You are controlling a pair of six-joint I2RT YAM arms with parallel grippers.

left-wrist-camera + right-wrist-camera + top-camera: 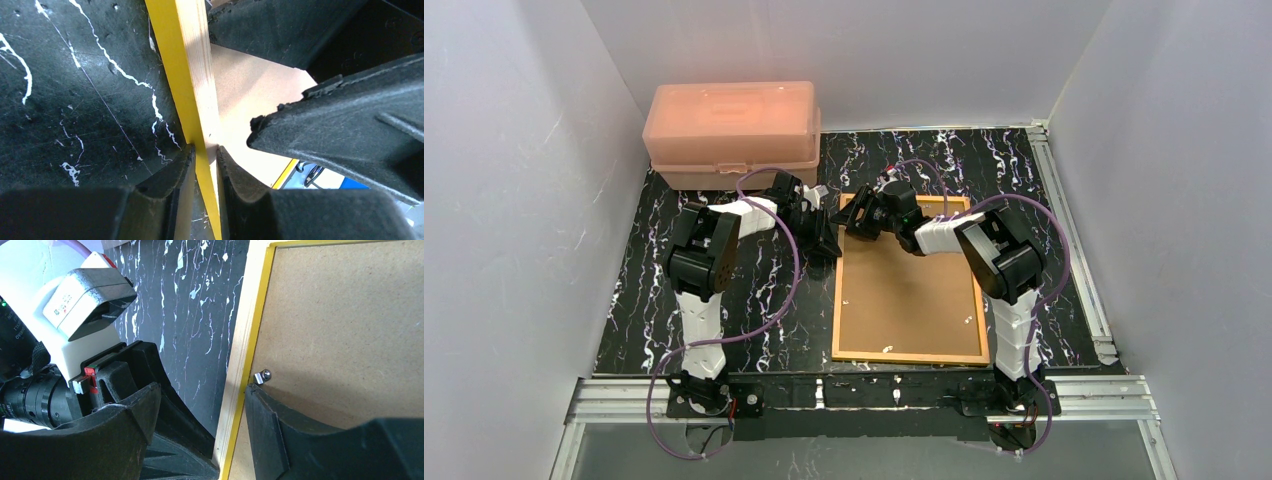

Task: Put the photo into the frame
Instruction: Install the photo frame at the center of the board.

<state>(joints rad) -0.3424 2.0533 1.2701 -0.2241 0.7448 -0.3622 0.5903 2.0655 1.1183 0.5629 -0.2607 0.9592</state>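
Black marbled table (644, 300) runs out from the arm bases. On it, to the right of centre, the frame (909, 357) lies face down, its orange-brown wooden edge surrounding a brown backing board (914, 290) that sits inside it. Both arms reach to the frame's far left corner.

The left gripper (205, 155) pinches the left rail, one finger on the yellow outer side and one on the inner side, closed on the wood. The right gripper (202, 389) is spread wide across the same rail. One finger is over the table outside the frame, and the other rests on the board just beside a small metal tab (262, 375).

From the left wrist, a sliver of blue and white (340, 181) shows past the board's edge. It may be the photo, but I cannot be sure, and no print shows anywhere else. My guess is that the photo already lies under the board, and that turning the tabs down and setting the frame flat are what remain.

Beyond the arms, a pink plastic box (729, 130) stands against the back wall.
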